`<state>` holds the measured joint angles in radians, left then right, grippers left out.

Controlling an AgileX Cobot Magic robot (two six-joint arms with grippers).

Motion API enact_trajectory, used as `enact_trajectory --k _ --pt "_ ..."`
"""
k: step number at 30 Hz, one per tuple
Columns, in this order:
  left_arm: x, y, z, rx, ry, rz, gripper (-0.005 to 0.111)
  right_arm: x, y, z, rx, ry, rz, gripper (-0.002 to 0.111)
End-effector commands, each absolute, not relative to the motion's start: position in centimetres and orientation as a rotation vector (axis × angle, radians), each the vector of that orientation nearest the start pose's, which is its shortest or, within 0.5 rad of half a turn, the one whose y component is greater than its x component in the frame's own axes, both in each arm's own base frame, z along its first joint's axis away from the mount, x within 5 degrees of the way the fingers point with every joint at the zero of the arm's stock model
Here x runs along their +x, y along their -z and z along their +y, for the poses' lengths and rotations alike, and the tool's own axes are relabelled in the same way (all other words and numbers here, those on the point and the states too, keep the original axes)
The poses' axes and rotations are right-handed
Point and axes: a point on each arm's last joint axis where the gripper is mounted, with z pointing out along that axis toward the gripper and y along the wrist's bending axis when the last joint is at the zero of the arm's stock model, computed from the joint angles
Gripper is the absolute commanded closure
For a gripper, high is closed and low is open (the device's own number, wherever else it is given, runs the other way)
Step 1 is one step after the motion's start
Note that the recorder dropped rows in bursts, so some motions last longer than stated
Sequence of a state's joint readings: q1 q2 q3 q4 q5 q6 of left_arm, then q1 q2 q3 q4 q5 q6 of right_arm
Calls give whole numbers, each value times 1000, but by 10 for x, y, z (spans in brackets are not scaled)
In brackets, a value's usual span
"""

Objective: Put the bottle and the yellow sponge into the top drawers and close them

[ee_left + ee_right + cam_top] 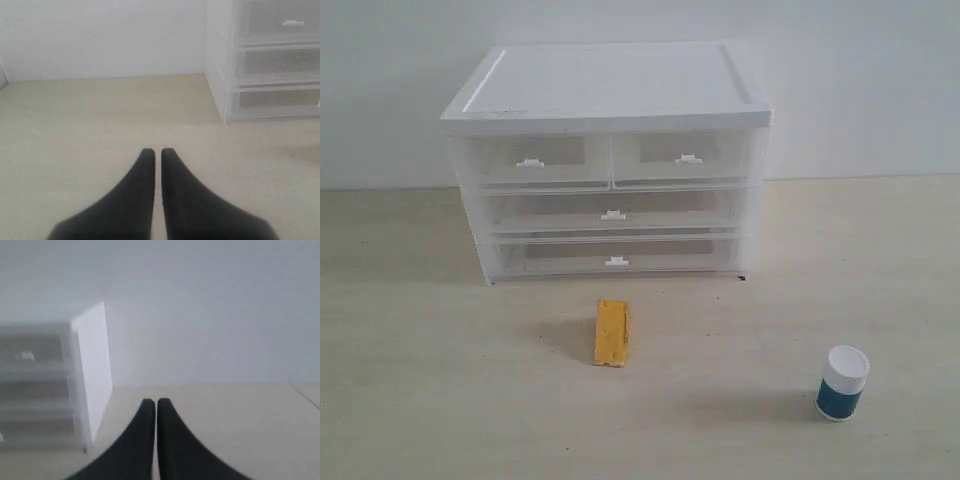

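Observation:
The yellow sponge [611, 333] lies on the table in front of the cabinet [610, 85]. The bottle [842, 383], white cap over a teal body, stands upright at the front right. Both top drawers, left [535, 160] and right [685, 157], are pushed in, their white tab handles facing me. Neither arm shows in the exterior view. My left gripper [157, 151] is shut and empty over bare table, with the cabinet's left side [265, 60] ahead of it. My right gripper [153, 402] is shut and empty too, off the cabinet's right side [92, 370].
Two full-width drawers [612, 213] sit shut below the top pair. A pale wall [860, 80] stands behind the cabinet. Light wooden tabletop [440, 400] spreads out around the sponge and bottle.

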<state>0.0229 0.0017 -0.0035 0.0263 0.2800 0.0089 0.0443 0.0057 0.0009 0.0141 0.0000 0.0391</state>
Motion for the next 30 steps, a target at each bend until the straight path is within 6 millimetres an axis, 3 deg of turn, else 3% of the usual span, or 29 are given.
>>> enact_trajectory --k 1,5,9,13,17,21,25,30 --pt "55 -188 2 -10 -37 1760 102 51 -237 1 159 -272 1204 108" --pt "55 -188 2 -10 -37 1760 102 48 -245 2 123 -259 1139 108" --pt "55 -188 2 -10 -37 1760 102 51 -276 2 103 -230 1142 108" --pt "55 -188 2 -10 -37 1760 102 78 -308 4 85 -197 1252 108" --pt "55 -188 2 -10 -37 1763 102 118 -324 5 54 -146 1356 108" --pt "55 -188 2 -10 -37 1763 102 160 -326 7 27 -112 1412 108" --pt "55 -188 2 -10 -37 1763 102 199 -314 13 -16 -101 1473 108" --pt "55 -188 2 -10 -37 1763 102 226 -293 32 -66 -151 1481 108"
